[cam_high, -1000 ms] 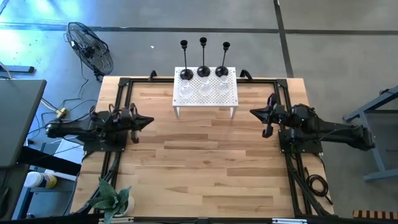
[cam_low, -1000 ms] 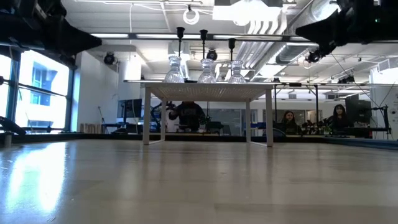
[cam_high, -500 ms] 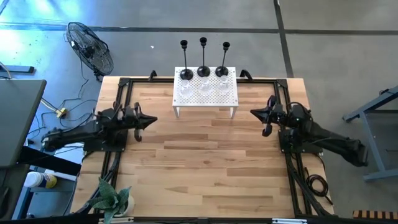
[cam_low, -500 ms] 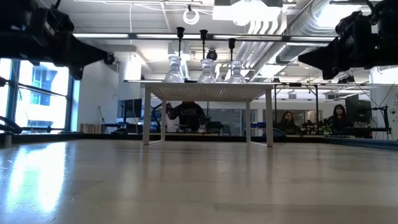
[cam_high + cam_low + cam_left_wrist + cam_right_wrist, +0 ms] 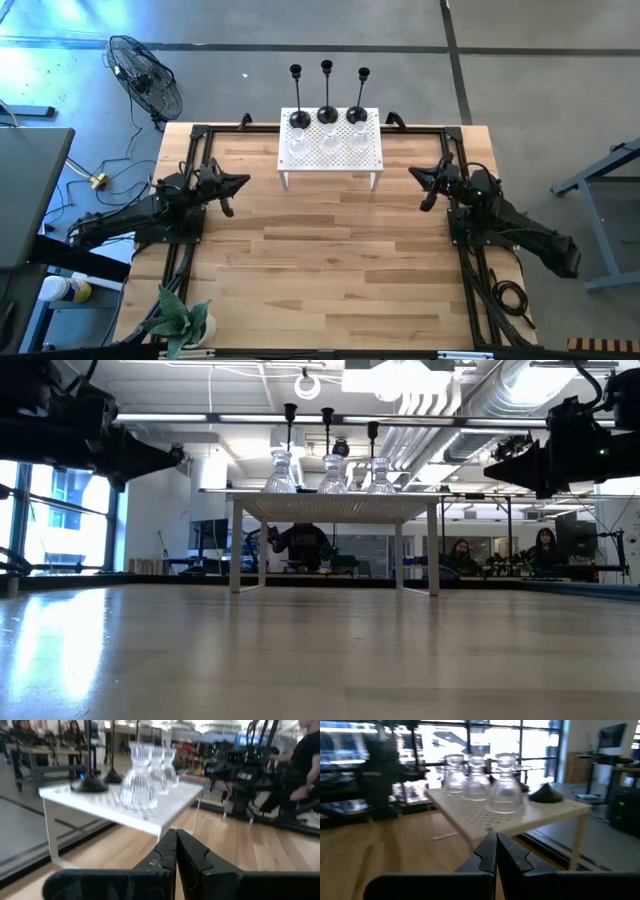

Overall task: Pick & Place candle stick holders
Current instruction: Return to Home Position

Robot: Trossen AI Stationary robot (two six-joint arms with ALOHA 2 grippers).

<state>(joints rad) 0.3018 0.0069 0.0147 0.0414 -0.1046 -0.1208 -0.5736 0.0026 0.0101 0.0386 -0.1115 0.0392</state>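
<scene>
Three black candle stick holders (image 5: 327, 95) stand on their round bases along the far edge of a white perforated shelf (image 5: 371, 158) at the table's far middle; they also show in the low view (image 5: 327, 420). My left gripper (image 5: 244, 182) is shut and empty, above the table left of the shelf, pointing at it; its shut fingers show in the left wrist view (image 5: 176, 844). My right gripper (image 5: 414, 175) is shut and empty, right of the shelf, pointing at it; it also shows in the right wrist view (image 5: 496, 846).
Three clear glass vases (image 5: 326, 141) stand on the shelf in front of the candle stick holders. A potted plant (image 5: 183, 322) sits at the table's near left corner. Black rails (image 5: 190, 160) run along the table's sides. A floor fan (image 5: 145, 78) stands beyond the far left.
Both grippers have come down in the low view and turned toward the shelf. My left gripper has moved toward the table's far edge. My right gripper has swung toward the far edge.
</scene>
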